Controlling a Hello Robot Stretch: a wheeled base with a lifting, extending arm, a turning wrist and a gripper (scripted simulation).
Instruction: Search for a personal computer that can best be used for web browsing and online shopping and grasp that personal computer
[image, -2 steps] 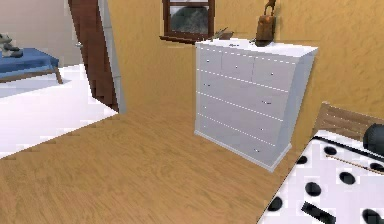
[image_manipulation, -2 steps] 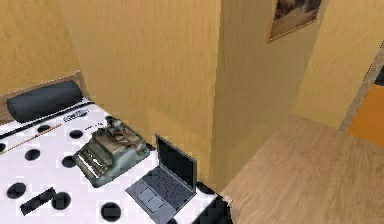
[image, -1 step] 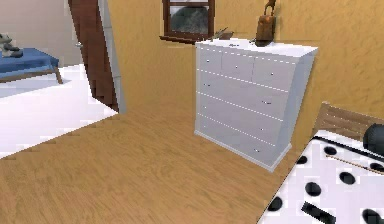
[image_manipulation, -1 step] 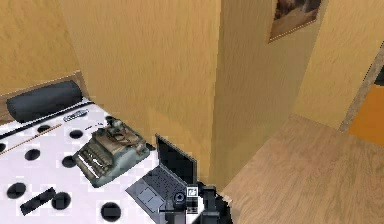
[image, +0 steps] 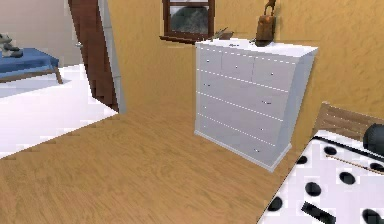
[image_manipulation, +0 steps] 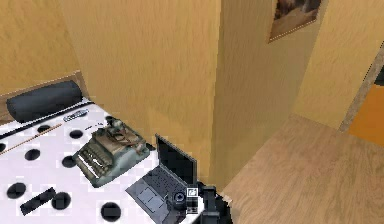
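One pincer (image_manipulation: 176, 198) at one laptop (image_manipulation: 158, 178) on spotted bed (image_manipulation: 45, 172), grasp cannot be told, one dresser (image: 245, 100)

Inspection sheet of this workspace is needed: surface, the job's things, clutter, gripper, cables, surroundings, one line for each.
Surface: bed with a white cover with black dots; wood floor beside it.
Job's things: laptop, lid up, lies on the bed near its edge.
Clutter: grey-green old machine beside the laptop; dark pillow; flat black thing.
Grippers: gripper at the laptop's near corner; cannot tell whether it holds anything.
Cables: nothing seen.
Surroundings: white dresser, window, framed picture, yellow walls.
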